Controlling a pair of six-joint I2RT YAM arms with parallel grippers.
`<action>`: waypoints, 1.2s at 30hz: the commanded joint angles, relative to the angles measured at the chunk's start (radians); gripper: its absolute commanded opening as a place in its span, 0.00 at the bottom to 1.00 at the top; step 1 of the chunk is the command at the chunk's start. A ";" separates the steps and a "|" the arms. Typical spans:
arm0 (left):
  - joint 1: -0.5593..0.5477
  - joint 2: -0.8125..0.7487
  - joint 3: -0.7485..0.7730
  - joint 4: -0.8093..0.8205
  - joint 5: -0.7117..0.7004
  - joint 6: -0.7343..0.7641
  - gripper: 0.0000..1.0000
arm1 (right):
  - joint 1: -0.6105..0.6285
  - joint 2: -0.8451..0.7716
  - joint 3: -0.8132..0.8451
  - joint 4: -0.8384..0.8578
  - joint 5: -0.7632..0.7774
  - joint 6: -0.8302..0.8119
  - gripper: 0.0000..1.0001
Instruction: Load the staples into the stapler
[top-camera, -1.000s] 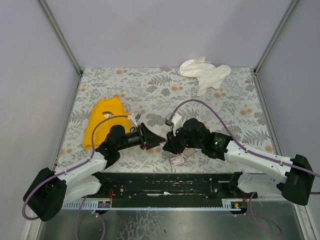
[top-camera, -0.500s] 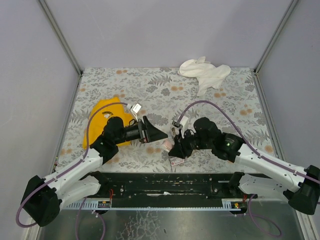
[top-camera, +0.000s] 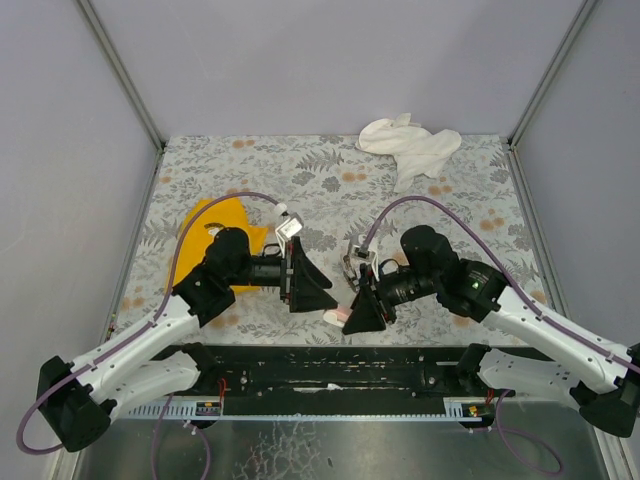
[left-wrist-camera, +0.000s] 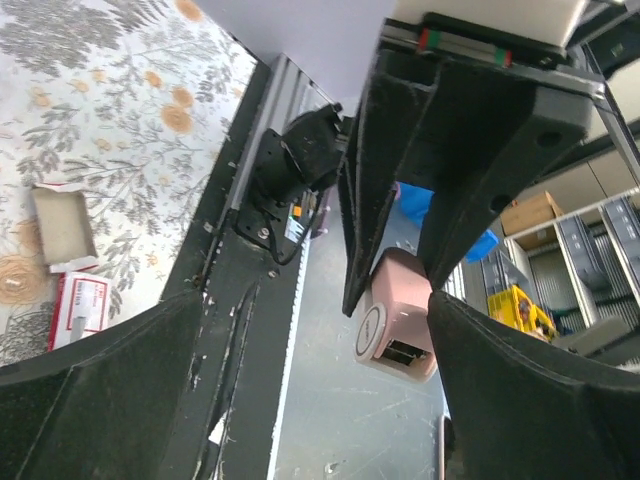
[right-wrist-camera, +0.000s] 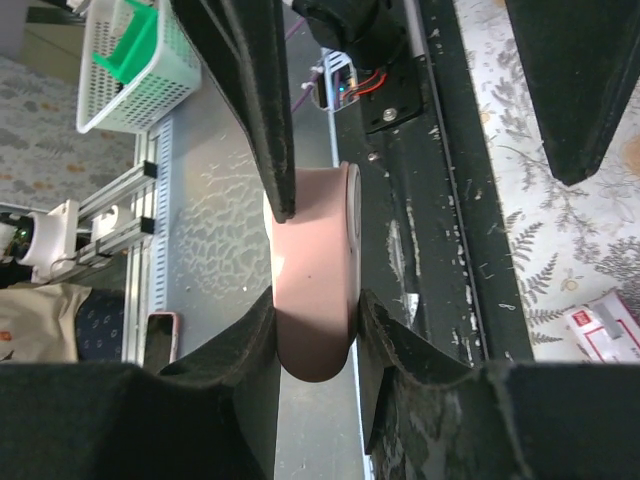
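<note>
- Both grippers have shifted down toward the lower middle of the top view, tips facing each other.
- Pink stapler (right-wrist-camera: 310, 250) sits pinched in the right gripper (right-wrist-camera: 315, 300), close to the black base rail (top-camera: 330, 362).
- Left gripper (top-camera: 312, 283) is spread wide, just beside it.
- Dark-red staples box (left-wrist-camera: 82, 305) and its tray (left-wrist-camera: 62, 222) lie just beside each other on the floral table (top-camera: 300, 170), at the left edge of the left wrist view.

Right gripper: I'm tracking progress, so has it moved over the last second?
Yes. The right gripper has shifted nearer the black rail at the near edge, farther from the white cloth.
</note>
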 joint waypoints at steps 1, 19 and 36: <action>-0.028 -0.004 0.025 0.012 0.130 0.039 0.94 | -0.009 0.013 0.063 -0.035 -0.073 0.004 0.00; -0.105 0.024 0.012 0.010 0.145 0.052 0.58 | -0.011 0.070 0.101 -0.056 -0.069 -0.014 0.00; -0.107 0.002 0.021 -0.110 0.116 0.134 0.71 | -0.010 0.086 0.125 -0.092 -0.076 -0.037 0.00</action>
